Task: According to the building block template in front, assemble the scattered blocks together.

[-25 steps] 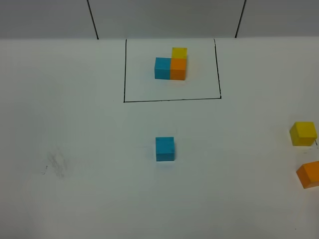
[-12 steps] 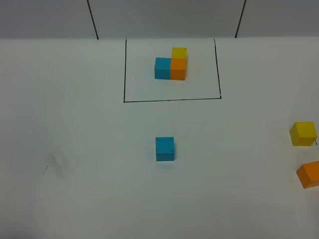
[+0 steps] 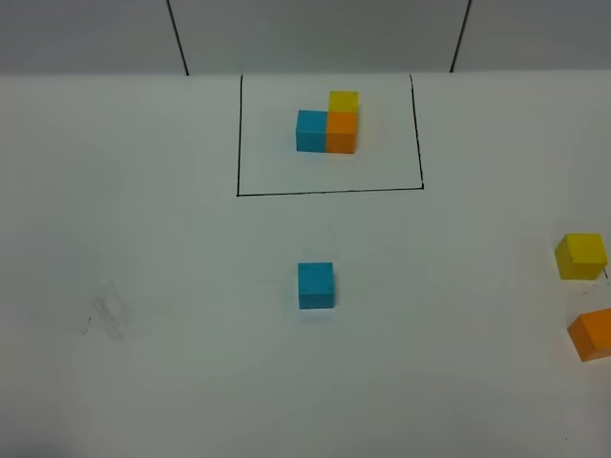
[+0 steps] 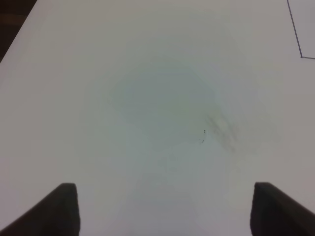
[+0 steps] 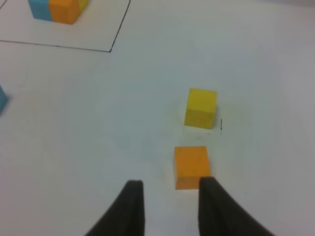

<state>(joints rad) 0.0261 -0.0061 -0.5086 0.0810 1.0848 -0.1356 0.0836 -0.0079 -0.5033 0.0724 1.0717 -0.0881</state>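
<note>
hovering spread and empty just beside the orange cube [image 5: 192, 166], the right gripper [image 5: 170, 206] sits off-centre; closing may nudge it askew. left gripper [image 4: 162, 211] spread, empty. blue cube [image 3: 316, 284] lies before the framed template [image 3: 327, 124].

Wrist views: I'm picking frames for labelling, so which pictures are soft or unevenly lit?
Left wrist: hazy, a greenish patch on the table, left claw tips blurred. Right wrist: soft, orange block edges fuzzy. Exterior high: sharpest, even light, faint shadows.
</note>
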